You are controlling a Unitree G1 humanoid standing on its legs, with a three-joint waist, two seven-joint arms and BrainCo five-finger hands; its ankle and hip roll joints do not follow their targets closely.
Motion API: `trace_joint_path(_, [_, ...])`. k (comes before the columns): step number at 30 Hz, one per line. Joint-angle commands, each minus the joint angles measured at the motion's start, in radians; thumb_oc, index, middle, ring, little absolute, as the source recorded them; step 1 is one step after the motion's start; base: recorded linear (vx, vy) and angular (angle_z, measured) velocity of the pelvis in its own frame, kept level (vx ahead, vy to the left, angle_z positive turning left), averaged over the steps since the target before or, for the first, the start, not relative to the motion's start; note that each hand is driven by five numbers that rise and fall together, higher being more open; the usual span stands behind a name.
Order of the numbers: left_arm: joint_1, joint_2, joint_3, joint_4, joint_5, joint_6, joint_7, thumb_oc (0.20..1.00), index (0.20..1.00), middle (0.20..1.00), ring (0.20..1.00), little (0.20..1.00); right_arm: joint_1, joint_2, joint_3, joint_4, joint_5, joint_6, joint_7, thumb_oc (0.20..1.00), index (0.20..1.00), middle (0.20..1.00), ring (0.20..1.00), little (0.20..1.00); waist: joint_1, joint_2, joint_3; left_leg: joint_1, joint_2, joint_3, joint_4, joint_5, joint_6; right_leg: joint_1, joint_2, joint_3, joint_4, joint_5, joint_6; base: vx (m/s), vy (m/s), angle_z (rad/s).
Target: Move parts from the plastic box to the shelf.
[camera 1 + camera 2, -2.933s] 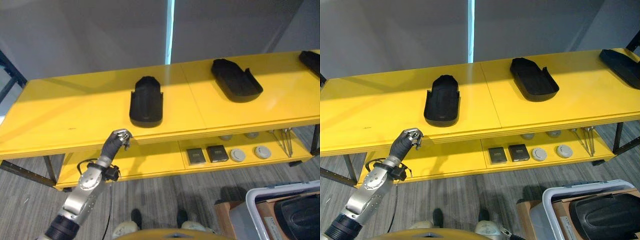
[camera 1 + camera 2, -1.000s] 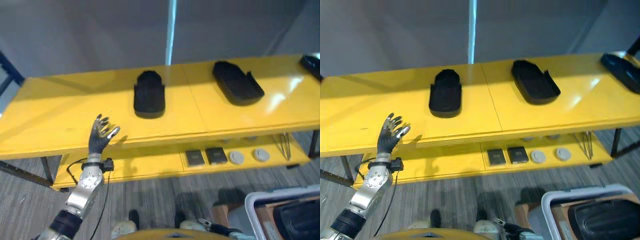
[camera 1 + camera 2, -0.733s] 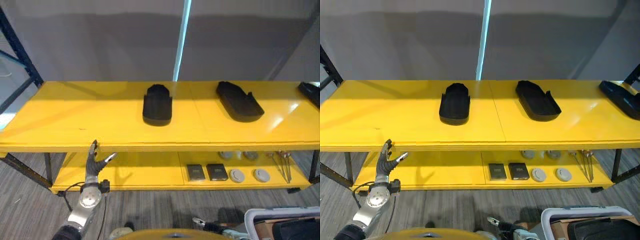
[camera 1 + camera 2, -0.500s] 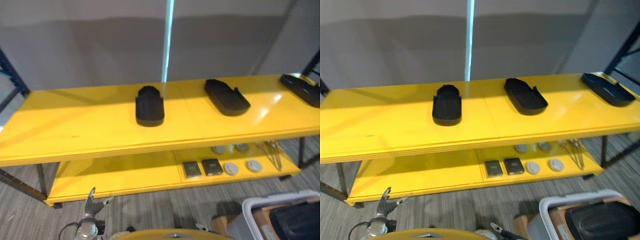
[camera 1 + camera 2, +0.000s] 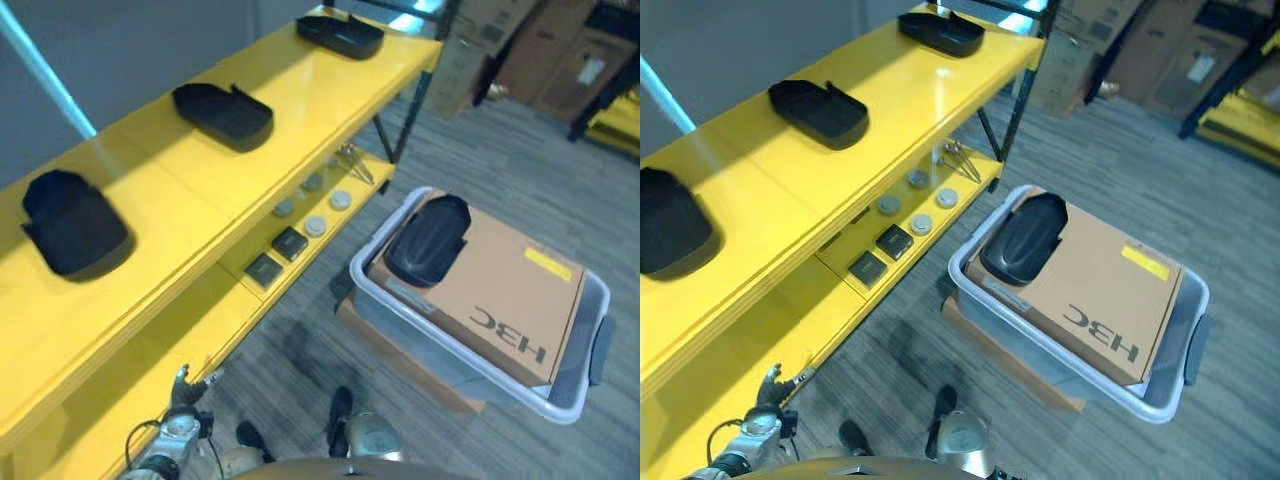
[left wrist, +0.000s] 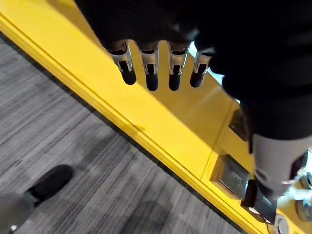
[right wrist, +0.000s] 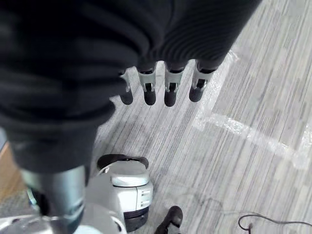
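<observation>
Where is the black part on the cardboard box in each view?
Left eye view: black part right of centre, on the near-shelf end of the cardboard box inside the plastic box.
Right eye view: centre, same spot.
Left wrist view: not in it.
Right wrist view: not in it.
Shared landmark: the yellow shelf.

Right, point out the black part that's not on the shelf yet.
It is the black part lying on the cardboard box inside the grey plastic box on the floor. The other three black parts sit on the yellow shelf.
</observation>
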Motion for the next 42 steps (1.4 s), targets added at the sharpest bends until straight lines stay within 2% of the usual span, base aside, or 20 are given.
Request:
trace_joint_path(1, [-0.03, 0.044, -0.003, -0.041, -0.041, -0.032, 0.001, 1.0, 1.0, 1.0, 1.0, 1.0, -0.036, 0.002, 0.019, 0.018, -0.035, -0.052, 0.038, 1.0, 1.0, 1.0, 1.0, 1.0, 0.007, -0.043, 0.031, 0.006, -0.076, -0.006, 0.147, -0.202, 0.057, 0.046, -0.063, 0.044, 0.024, -0.057, 0.046, 0.08, -0.176, -0.26])
trace_joint_path(3, [-0.016, 0.033, -0.001, -0.036, -0.038, -0.054, -0.025, 1.0, 1.0, 1.0, 1.0, 1.0, -0.049, -0.009, 0.026, 0.0, -0.054, -0.057, 0.019, 1.0, 1.0, 1.0, 1.0, 1.0, 0.011, -0.05, 0.04, -0.038, -0.012, -0.02, 0.348, -0.167, 0.011, 0.071, -0.056, 0.059, 0.001, -0.071, 0.003, 0.11, -0.18, -0.33])
trace_joint_path(4, [-0.015, 0.031, -0.001, -0.035, -0.033, -0.055, -0.028, 1.0, 1.0, 1.0, 1.0, 1.0, -0.051, -0.011, 0.026, -0.002, -0.053, -0.06, 0.013, 1.0, 1.0, 1.0, 1.0, 1.0, 0.012, -0.049, 0.042, -0.049, 0.0, -0.026, 0.372, -0.157, 0.0, 0.074, -0.052, 0.061, -0.002, -0.073, -0.003, 0.11, -0.132, -0.33])
trace_joint_path(5, [-0.015, 0.023, -0.003, -0.041, -0.059, -0.042, -0.026, 1.0, 1.0, 1.0, 1.0, 1.0, -0.067, -0.027, 0.032, -0.005, -0.016, -0.075, -0.001, 1.0, 1.0, 1.0, 1.0, 1.0, 0.035, -0.045, 0.055, -0.094, 0.0, -0.115, 0.437, -0.119, -0.029, 0.083, -0.043, 0.083, -0.015, -0.068, -0.014, 0.09, -0.043, -0.38])
trace_joint_path(6, [-0.012, 0.018, -0.005, -0.043, -0.065, -0.04, -0.022, 1.0, 1.0, 1.0, 1.0, 1.0, -0.075, -0.033, 0.031, -0.003, 0.005, -0.084, -0.005, 1.0, 1.0, 1.0, 1.0, 1.0, 0.045, -0.041, 0.059, -0.116, -0.02, -0.161, 0.438, -0.121, -0.027, 0.084, -0.04, 0.099, -0.019, -0.064, -0.012, 0.11, 0.01, -0.55])
trace_joint_path(8, [0.009, 0.003, -0.003, -0.046, -0.045, -0.049, -0.023, 1.0, 1.0, 1.0, 1.0, 1.0, -0.1, -0.045, 0.03, -0.003, 0.031, -0.12, -0.001, 1.0, 1.0, 1.0, 1.0, 1.0, 0.079, -0.036, 0.059, -0.148, -0.092, -0.284, 0.36, -0.151, -0.006, 0.084, -0.034, 0.17, -0.035, -0.053, 0.002, 0.1, 0.157, -0.75])
trace_joint_path(10, [0.023, 0.002, -0.005, -0.046, -0.037, -0.061, -0.03, 1.0, 1.0, 1.0, 1.0, 1.0, -0.116, -0.053, 0.038, -0.008, 0.003, -0.151, -0.017, 1.0, 1.0, 1.0, 1.0, 1.0, 0.101, -0.041, 0.052, -0.153, -0.128, -0.339, 0.26, -0.139, 0.011, 0.071, -0.036, 0.21, -0.042, -0.038, 0.006, 0.13, 0.184, -1.25])
trace_joint_path(11, [0.045, -0.001, -0.014, -0.049, -0.041, -0.07, -0.029, 1.0, 1.0, 1.0, 1.0, 1.0, -0.13, -0.067, 0.06, -0.025, -0.052, -0.262, -0.062, 1.0, 1.0, 1.0, 1.0, 1.0, 0.14, -0.032, 0.037, -0.164, -0.149, -0.469, 0.141, -0.087, 0.001, 0.08, -0.017, 0.269, -0.053, -0.042, 0.011, 0.26, 0.166, -1.14])
trace_joint_path(14, [0.074, -0.001, -0.03, -0.068, -0.045, -0.08, -0.026, 1.0, 1.0, 1.0, 1.0, 1.0, -0.142, -0.089, 0.096, -0.118, 0.002, -0.315, -0.126, 1.0, 1.0, 1.0, 1.0, 1.0, 0.186, -0.033, 0.029, -0.207, -0.168, -0.62, 0.091, -0.035, -0.002, 0.099, 0.003, 0.345, -0.06, -0.055, 0.009, 0.22, 0.147, -1.05])
trace_joint_path(18, [0.065, 0.009, -0.046, -0.08, -0.035, -0.071, -0.038, 1.0, 1.0, 1.0, 1.0, 1.0, -0.128, -0.103, 0.116, -0.259, -0.006, -0.331, -0.204, 1.0, 1.0, 1.0, 1.0, 1.0, 0.179, -0.037, 0.025, -0.188, -0.154, -0.595, 0.04, -0.024, 0.004, 0.104, 0.001, 0.333, -0.067, -0.064, 0.016, 0.08, 0.193, -0.83])
trace_joint_path(19, [0.062, 0.016, -0.058, -0.072, -0.007, -0.069, -0.045, 1.0, 1.0, 1.0, 1.0, 1.0, -0.104, -0.093, 0.124, -0.331, -0.001, -0.367, -0.281, 1.0, 1.0, 1.0, 1.0, 1.0, 0.17, -0.042, 0.016, -0.163, -0.158, -0.598, 0.026, -0.034, 0.02, 0.091, -0.001, 0.332, -0.039, -0.069, 0.023, 0.11, 0.17, -0.47])
trace_joint_path(21, [0.059, 0.023, -0.063, -0.071, 0.0, -0.073, -0.045, 1.0, 1.0, 1.0, 1.0, 1.0, -0.094, -0.09, 0.123, -0.37, -0.015, -0.399, -0.326, 1.0, 1.0, 1.0, 1.0, 1.0, 0.165, -0.044, 0.014, -0.151, -0.16, -0.596, 0.018, -0.041, 0.032, 0.081, -0.002, 0.332, -0.015, -0.078, 0.025, 0.08, 0.134, -0.06])
trace_joint_path(23, [0.058, 0.039, -0.056, -0.081, -0.022, -0.058, -0.045, 1.0, 1.0, 1.0, 1.0, 1.0, -0.075, -0.098, 0.123, -0.491, -0.058, -0.431, -0.39, 1.0, 1.0, 1.0, 1.0, 1.0, 0.157, -0.047, 0.013, -0.139, -0.165, -0.58, 0.011, -0.051, 0.05, 0.055, -0.007, 0.315, 0.032, -0.088, 0.03, 0.07, 0.139, -0.07])
trace_joint_path(24, [0.069, 0.058, -0.031, -0.086, -0.067, -0.059, -0.035, 1.0, 1.0, 1.0, 1.0, 1.0, -0.057, -0.117, 0.112, -0.656, -0.123, -0.444, -0.457, 1.0, 1.0, 1.0, 1.0, 1.0, 0.14, -0.046, 0.021, -0.127, -0.158, -0.553, 0.013, -0.059, 0.067, 0.015, -0.015, 0.301, 0.106, -0.104, 0.037, 0.05, 0.117, -0.27])
trace_joint_path(26, [0.079, 0.07, -0.008, -0.089, -0.075, -0.057, -0.042, 1.0, 1.0, 1.0, 1.0, 1.0, -0.047, -0.134, 0.092, -0.784, -0.146, -0.433, -0.491, 1.0, 1.0, 1.0, 1.0, 1.0, 0.125, -0.047, 0.025, -0.116, -0.153, -0.537, 0.011, -0.065, 0.076, -0.004, -0.018, 0.301, 0.128, -0.102, 0.041, 0.07, 0.077, -0.39])
trace_joint_path(28, [0.095, 0.091, 0.039, -0.085, -0.1, -0.057, -0.055, 1.0, 1.0, 1.0, 1.0, 1.0, -0.038, -0.183, 0.052, -0.989, -0.192, -0.455, -0.536, 1.0, 1.0, 1.0, 1.0, 1.0, 0.105, -0.054, 0.028, -0.1, -0.146, -0.494, 0.008, -0.078, 0.079, -0.023, -0.032, 0.298, 0.102, -0.067, 0.064, 0.09, 0.009, -0.37])
trace_joint_path(32, [0.104, 0.095, 0.078, -0.05, -0.147, -0.038, -0.09, 1.0, 1.0, 1.0, 1.0, 1.0, -0.071, -0.242, 0.007, -1.107, -0.198, -0.472, -0.569, 1.0, 1.0, 1.0, 1.0, 1.0, 0.095, -0.061, 0.023, -0.091, -0.152, -0.478, 0.01, -0.098, 0.081, -0.014, -0.032, 0.328, 0.013, -0.027, 0.07, 0.13, -0.042, -0.4])
trace_joint_path(37, [0.101, 0.073, 0.038, -0.037, -0.068, -0.029, -0.139, 1.0, 1.0, 1.0, 1.0, 1.0, -0.227, -0.306, 0.015, -1.02, -0.16, -0.388, -0.598, 1.0, 1.0, 1.0, 1.0, 1.0, 0.137, -0.072, 0.035, -0.122, -0.163, -0.486, 0.061, -0.126, 0.08, -0.003, -0.031, 0.333, -0.064, 0.004, 0.063, 0.09, -0.061, 0.01])
trace_joint_path(40, [0.047, 0.08, -0.044, -0.037, -0.031, -0.04, -0.156, 1.0, 1.0, 1.0, 1.0, 1.0, -0.473, -0.343, 0.067, -0.838, -0.116, -0.299, -0.651, 1.0, 1.0, 1.0, 1.0, 1.0, 0.19, -0.074, 0.088, -0.191, -0.177, -0.503, 0.11, -0.135, 0.085, -0.026, -0.04, 0.313, -0.087, 0.028, 0.06, -0.08, -0.106, -0.07])
trace_joint_path(42, [0.008, 0.088, -0.091, -0.029, -0.013, -0.059, -0.173, 1.0, 1.0, 1.0, 1.0, 1.0, -0.615, -0.369, 0.094, -0.714, -0.103, -0.282, -0.656, 1.0, 1.0, 1.0, 1.0, 1.0, 0.215, -0.067, 0.129, -0.239, -0.187, -0.52, 0.139, -0.134, 0.086, -0.047, -0.048, 0.298, -0.082, 0.032, 0.057, -0.11, -0.077, 0.04])
